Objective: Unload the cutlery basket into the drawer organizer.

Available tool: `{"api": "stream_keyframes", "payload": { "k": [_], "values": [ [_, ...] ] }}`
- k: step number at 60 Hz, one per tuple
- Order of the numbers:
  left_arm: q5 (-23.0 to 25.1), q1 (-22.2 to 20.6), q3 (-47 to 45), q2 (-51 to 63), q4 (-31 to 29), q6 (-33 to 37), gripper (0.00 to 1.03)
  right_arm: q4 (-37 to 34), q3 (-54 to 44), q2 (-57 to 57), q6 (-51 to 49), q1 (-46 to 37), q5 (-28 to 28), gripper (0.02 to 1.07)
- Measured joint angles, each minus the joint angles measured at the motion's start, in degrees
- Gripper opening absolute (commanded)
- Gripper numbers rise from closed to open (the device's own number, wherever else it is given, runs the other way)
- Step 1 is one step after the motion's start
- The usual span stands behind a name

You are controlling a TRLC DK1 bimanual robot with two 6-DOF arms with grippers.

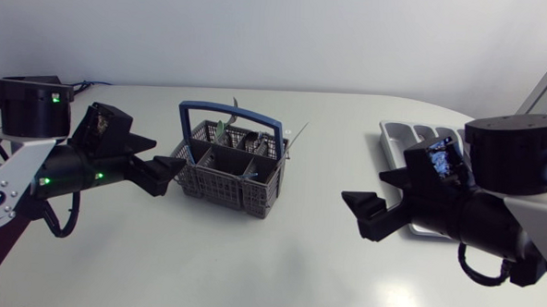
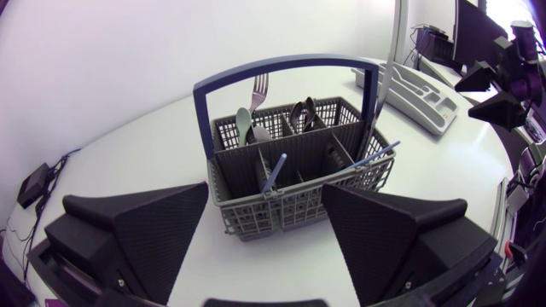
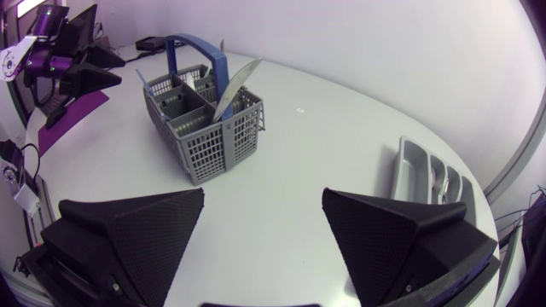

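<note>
The grey cutlery basket [image 1: 228, 168] with a blue handle [image 1: 229, 110] stands mid-table. It holds a fork [image 2: 258, 89], spoons [image 2: 300, 113], a knife [image 2: 389, 60] and a blue-handled piece [image 2: 275, 170]. My left gripper [image 1: 168, 174] sits open just left of the basket, whose near wall [image 2: 294, 209] faces its fingers [image 2: 145, 234]. My right gripper [image 1: 361, 214] hangs open over bare table, right of the basket [image 3: 205, 119] and in front of the grey drawer organizer [image 1: 408, 136]. The organizer [image 3: 426, 175] lies beside the right gripper [image 3: 264, 209], with cutlery in one slot.
The organizer [image 2: 418, 92] lies near the table's far right edge, partly hidden by my right arm [image 1: 502, 219] in the head view. Bare white tabletop [image 1: 250, 264] spreads in front of the basket and between both grippers.
</note>
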Motion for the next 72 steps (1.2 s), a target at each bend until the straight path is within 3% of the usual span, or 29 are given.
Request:
{"api": "stream_keyframes", "payload": {
  "k": [12, 26, 33, 50, 61, 66, 72],
  "values": [
    [2.14, 1.60, 0.02, 6.29, 3.50, 1.44, 0.90, 0.35, 2.29, 7.37, -0.85, 0.46, -0.52, 1.02],
    [2.14, 1.29, 0.02, 9.79, 11.45, 1.49, 0.75, 1.64, 3.17, 11.10, -1.44, 1.57, -0.50, 1.02],
    [2.14, 1.11, 0.02, 12.66, 14.10, 1.49, 0.63, 2.47, 3.19, 12.07, -1.46, 1.62, -0.50, 1.02],
    [2.23, 0.72, 0.02, 15.82, 18.49, 2.34, 0.24, 4.15, 3.19, 13.53, -1.46, 2.05, -0.44, 1.02],
    [2.58, -0.04, 0.02, 17.86, 19.43, 2.51, 0.22, 4.24, 3.19, 13.81, -1.49, 2.60, -0.24, 1.02],
    [3.63, -0.02, 0.02, 18.29, 20.24, 2.54, 0.08, 4.26, 3.19, 13.81, -1.66, 2.71, -0.24, 1.02],
    [4.50, -0.02, 0.02, 18.38, 20.57, 2.51, 0.06, 4.31, 3.19, 13.81, -1.70, 2.75, -0.24, 1.02]
  ]
}}
